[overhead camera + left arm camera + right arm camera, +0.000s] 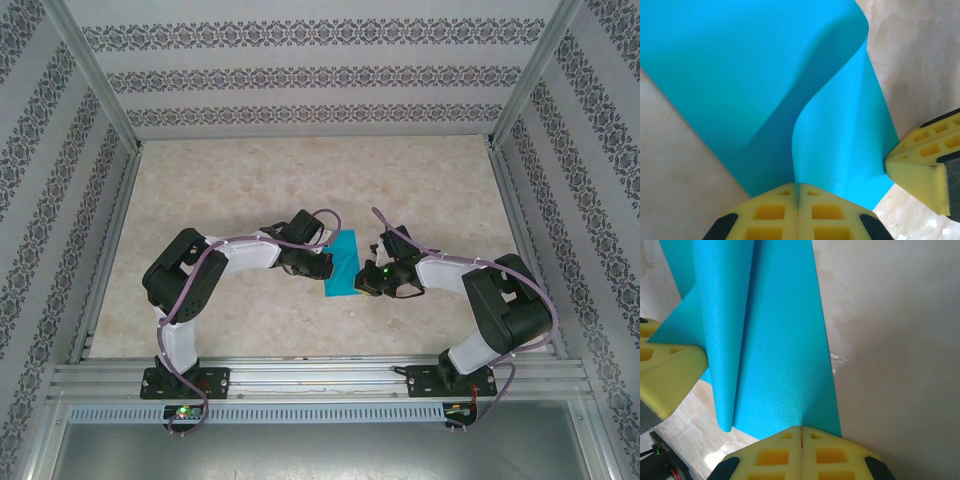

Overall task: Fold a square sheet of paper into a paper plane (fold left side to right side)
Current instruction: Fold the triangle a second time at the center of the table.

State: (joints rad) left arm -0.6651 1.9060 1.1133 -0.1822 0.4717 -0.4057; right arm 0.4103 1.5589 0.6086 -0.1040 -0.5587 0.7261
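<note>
Top view: the square sheet of paper (342, 262) lies mid-tabletop (250, 190), between the left gripper (322, 268) and the right gripper (366, 278).
Left wrist: the left gripper's jaws are pinched together on the sheet's curled-up flap, with the right gripper's pad touching its edge.
Right wrist: the right gripper's jaws are closed on the sheet's near edge.

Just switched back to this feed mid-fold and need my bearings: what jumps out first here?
The thin, bright turquoise-blue sheet of paper stands out at the middle of the beige marbled table, curled over on itself rather than lying flat. The left hand and the right hand are each shut on an edge of it, gripping from opposite sides.
</note>
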